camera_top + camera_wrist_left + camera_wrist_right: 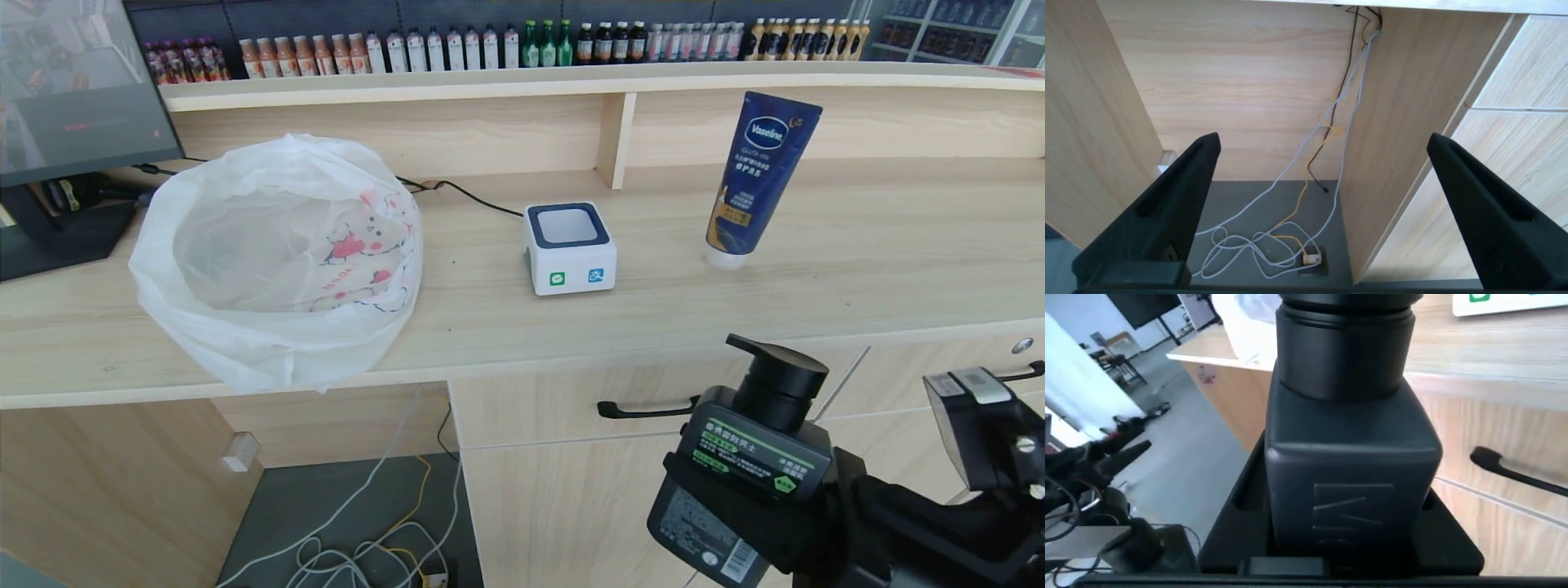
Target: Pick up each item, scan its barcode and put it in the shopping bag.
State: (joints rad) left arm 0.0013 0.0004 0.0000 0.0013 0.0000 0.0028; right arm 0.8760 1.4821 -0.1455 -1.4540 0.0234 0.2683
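On the counter (898, 269), shopping bag (269, 351) at left, scanner (568, 247) right of it, tube (759, 180) farther right, pump bottle (751, 474) before the counter's front

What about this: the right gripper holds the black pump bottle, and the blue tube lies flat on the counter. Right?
Not quite. The blue tube stands on its cap on the counter, as the head view shows. The right gripper does hold the black pump bottle.
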